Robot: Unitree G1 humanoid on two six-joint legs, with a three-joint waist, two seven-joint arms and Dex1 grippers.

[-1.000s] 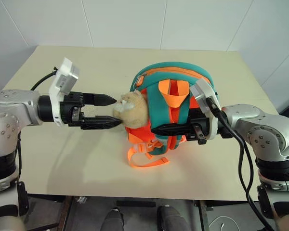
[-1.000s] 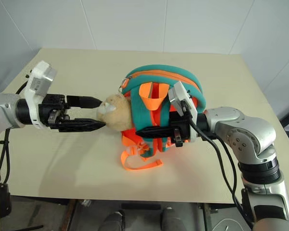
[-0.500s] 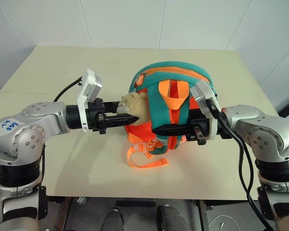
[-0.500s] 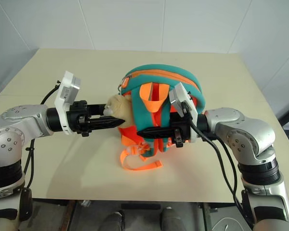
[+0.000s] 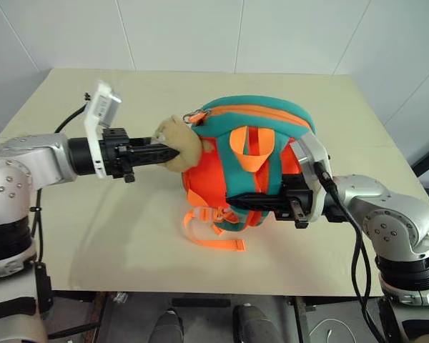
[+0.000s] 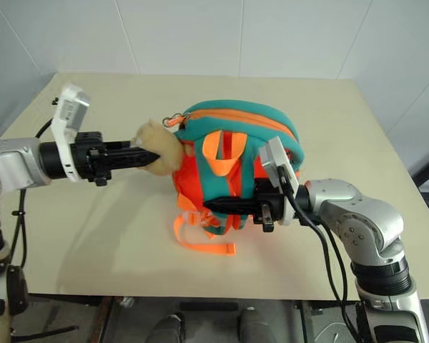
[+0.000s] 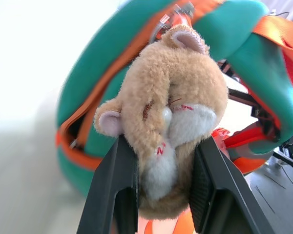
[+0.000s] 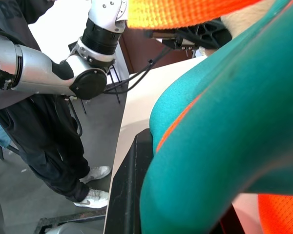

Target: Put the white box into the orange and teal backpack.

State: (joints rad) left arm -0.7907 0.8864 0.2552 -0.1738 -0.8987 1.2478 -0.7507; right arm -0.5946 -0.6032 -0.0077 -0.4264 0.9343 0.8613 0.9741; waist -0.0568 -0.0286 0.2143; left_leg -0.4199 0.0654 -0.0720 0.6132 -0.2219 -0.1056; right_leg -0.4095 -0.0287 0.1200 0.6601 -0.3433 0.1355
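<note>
Plush toy [image 7: 168, 122] now pinched, backpack [image 5: 254, 168] tilted.

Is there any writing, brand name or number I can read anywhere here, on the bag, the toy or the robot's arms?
None can be read.
The bright orange and teal fabric backpack: no readable print shows.
The beige plush hamster toy: small red stitched marks on its face, no letters.
The silver robot arms and black two-fingered tools, left tool, right tool: no label shows.
</note>
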